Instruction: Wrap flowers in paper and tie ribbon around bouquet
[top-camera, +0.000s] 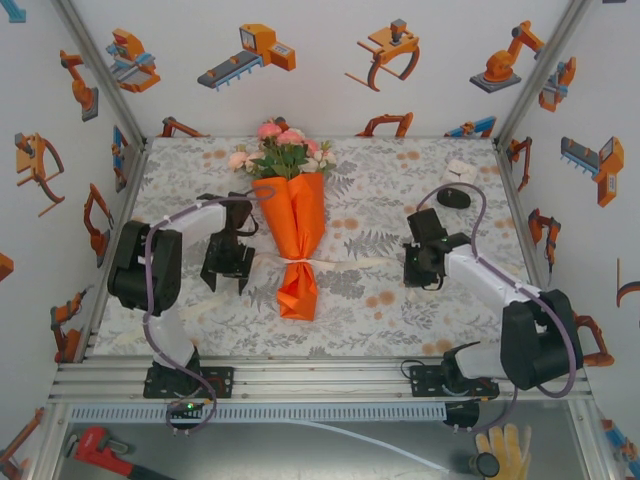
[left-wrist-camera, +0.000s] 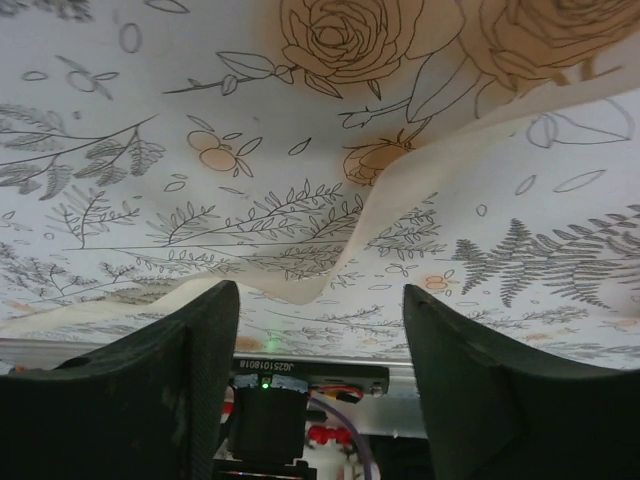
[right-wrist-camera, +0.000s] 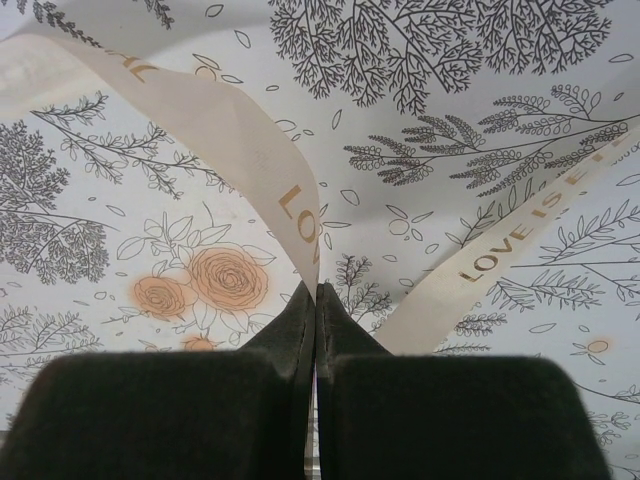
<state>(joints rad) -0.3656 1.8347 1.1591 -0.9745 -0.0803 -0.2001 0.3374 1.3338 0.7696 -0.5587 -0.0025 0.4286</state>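
The bouquet lies in the middle of the table in the top view. Its orange paper (top-camera: 296, 225) forms a cone, with the flowers (top-camera: 283, 150) at the far, wide end. The cream ribbon (top-camera: 300, 261) crosses its waist and trails out to both sides. My left gripper (top-camera: 229, 284) hangs just left of the cone. In the left wrist view it (left-wrist-camera: 320, 300) is open, and the ribbon (left-wrist-camera: 450, 170) runs across between the fingertips. My right gripper (top-camera: 420, 277) is right of the cone. The right wrist view shows it (right-wrist-camera: 316, 292) shut on the gold-lettered ribbon (right-wrist-camera: 230, 130).
A floral printed cloth (top-camera: 400, 300) covers the table. A black round stand (top-camera: 456, 197) with a white card (top-camera: 462, 169) sits at the back right. White walls close in both sides and the back. A red wrench (top-camera: 95, 447) and a glove (top-camera: 505, 447) lie below the near rail.
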